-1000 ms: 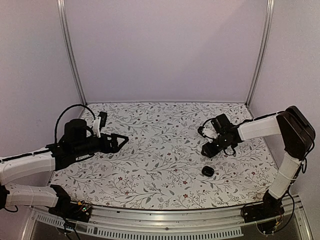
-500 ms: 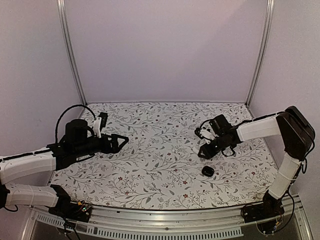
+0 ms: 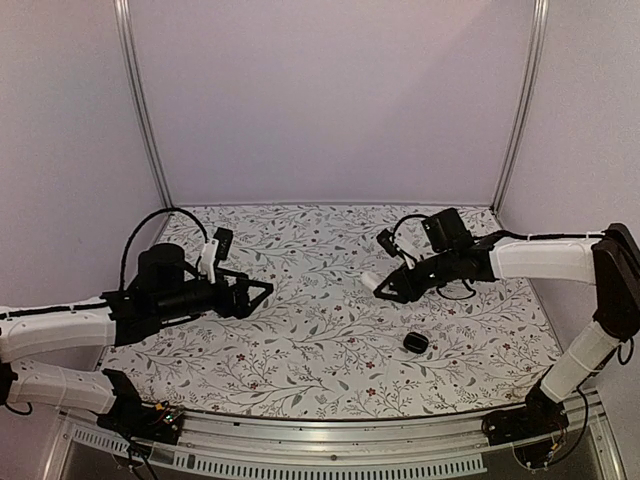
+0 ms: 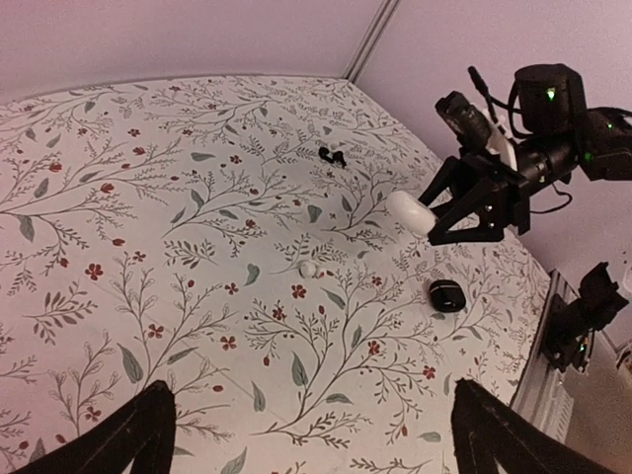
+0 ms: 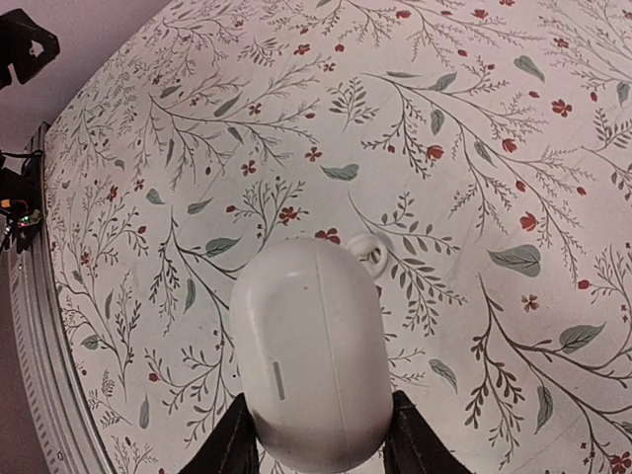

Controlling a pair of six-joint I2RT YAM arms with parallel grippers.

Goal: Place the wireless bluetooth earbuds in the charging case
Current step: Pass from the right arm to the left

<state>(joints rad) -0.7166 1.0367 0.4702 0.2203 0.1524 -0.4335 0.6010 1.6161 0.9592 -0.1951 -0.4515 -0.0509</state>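
My right gripper (image 3: 383,287) is shut on a white pebble-shaped case (image 5: 311,365), lid closed, held above the middle of the table; that white case (image 4: 407,211) also shows in the left wrist view. Two tiny dark earbuds (image 4: 332,155) lie together on the cloth farther back. A black rounded case (image 3: 416,343) lies closed at the front right, and the black case (image 4: 446,295) is in the left wrist view too. My left gripper (image 3: 262,293) hovers left of centre, open and empty, its fingers (image 4: 128,439) wide apart.
A small white earbud-like piece (image 4: 309,268) rests on the floral cloth (image 3: 300,340) just beyond the held case; the white piece (image 5: 367,250) peeks out beside it. Metal posts (image 3: 140,100) and pale walls bound the back and sides.
The right arm has reached left toward the table's centre, carrying the white case. The left arm has slid right toward the centre, still open.
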